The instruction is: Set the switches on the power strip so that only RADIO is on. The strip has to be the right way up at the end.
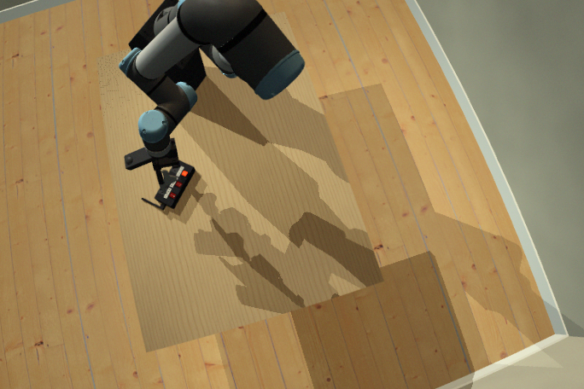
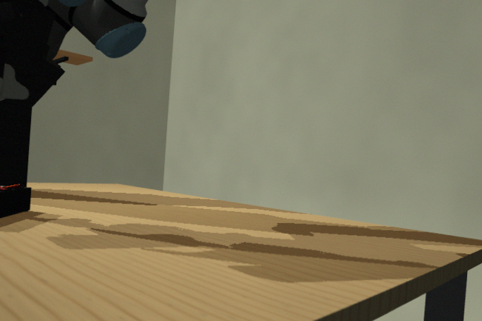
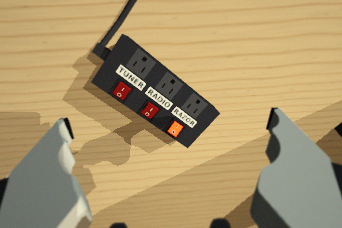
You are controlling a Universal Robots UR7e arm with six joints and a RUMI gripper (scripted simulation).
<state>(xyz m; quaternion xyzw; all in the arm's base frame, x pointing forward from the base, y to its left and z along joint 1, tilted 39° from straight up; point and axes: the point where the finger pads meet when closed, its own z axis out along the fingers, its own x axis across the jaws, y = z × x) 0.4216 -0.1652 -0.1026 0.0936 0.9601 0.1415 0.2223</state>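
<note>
A black power strip lies face up on the wooden table, with its cord leading off one end. It has three red rocker switches labelled TUNER, RADIO and RAZOR. The RAZOR switch glows bright orange; the TUNER and RADIO switches are dark red. My gripper is open and empty. It hangs above the strip with its fingers spread to either side of the RAZOR end.
The strip sits near the table's left side, close to the arm's base. The table's far edge and a dark leg show in the exterior view. Wooden floor surrounds the table.
</note>
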